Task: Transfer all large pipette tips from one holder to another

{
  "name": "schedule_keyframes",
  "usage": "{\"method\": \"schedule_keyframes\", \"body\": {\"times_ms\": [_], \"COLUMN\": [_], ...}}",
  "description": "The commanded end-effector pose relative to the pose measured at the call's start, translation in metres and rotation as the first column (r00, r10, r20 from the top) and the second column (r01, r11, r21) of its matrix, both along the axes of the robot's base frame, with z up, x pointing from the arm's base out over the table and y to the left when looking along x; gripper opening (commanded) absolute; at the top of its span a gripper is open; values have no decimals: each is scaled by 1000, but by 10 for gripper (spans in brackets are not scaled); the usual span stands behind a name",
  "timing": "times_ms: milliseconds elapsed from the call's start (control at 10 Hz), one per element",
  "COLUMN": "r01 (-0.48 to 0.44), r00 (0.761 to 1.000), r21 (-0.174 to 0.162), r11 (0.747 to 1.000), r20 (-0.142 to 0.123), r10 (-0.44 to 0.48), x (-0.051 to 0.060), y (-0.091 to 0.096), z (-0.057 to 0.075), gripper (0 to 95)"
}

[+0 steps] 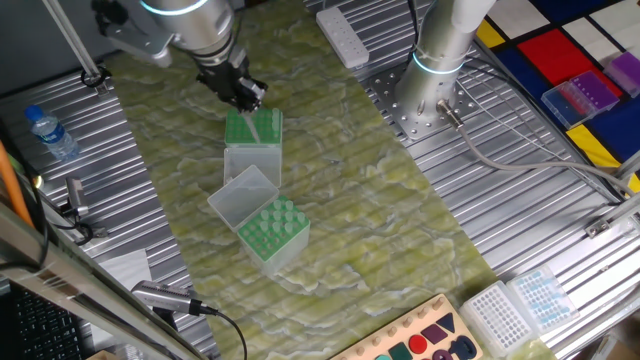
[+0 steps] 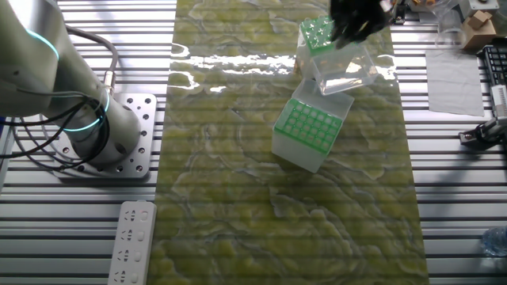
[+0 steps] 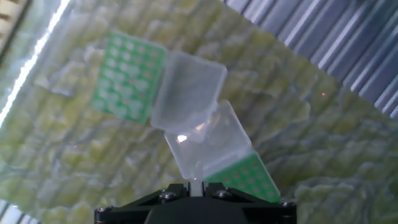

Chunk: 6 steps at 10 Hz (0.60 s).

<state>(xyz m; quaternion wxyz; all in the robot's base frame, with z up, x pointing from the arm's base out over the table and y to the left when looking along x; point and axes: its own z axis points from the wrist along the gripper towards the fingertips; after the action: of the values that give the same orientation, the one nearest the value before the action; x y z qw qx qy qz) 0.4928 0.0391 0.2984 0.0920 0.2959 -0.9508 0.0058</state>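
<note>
Two green tip holders with open clear lids stand on the yellow-green mat. The near holder (image 1: 272,228) (image 2: 309,127) (image 3: 127,78) holds large pipette tips (image 1: 276,215). The far holder (image 1: 255,130) (image 2: 317,33) (image 3: 247,175) lies right under my gripper (image 1: 243,92) (image 2: 356,20) (image 3: 195,188). The gripper is shut on one pale pipette tip (image 1: 253,124) (image 3: 195,185), which points down at the far holder. Whether the tip's end touches the holder is not clear.
The clear lids (image 3: 189,93) (image 3: 208,146) lie between the two holders. A water bottle (image 1: 50,133) stands at the left, a power strip (image 1: 342,35) at the back, and the arm's base (image 1: 440,60) on the right. White and blue racks (image 1: 520,305) sit at the front right.
</note>
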Motion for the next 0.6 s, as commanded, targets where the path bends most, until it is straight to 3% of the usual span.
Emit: {"method": "schedule_keyframes", "body": {"times_ms": [100, 600], "r01": [6, -3], "r00": [1000, 1000], "r21": [1, 5], "r11": [1000, 1000], "r20": [-3, -2], "r10": [-6, 3], "x": [-10, -32], "y": [-4, -10], "z": [-4, -11], "gripper": [0, 0]}}
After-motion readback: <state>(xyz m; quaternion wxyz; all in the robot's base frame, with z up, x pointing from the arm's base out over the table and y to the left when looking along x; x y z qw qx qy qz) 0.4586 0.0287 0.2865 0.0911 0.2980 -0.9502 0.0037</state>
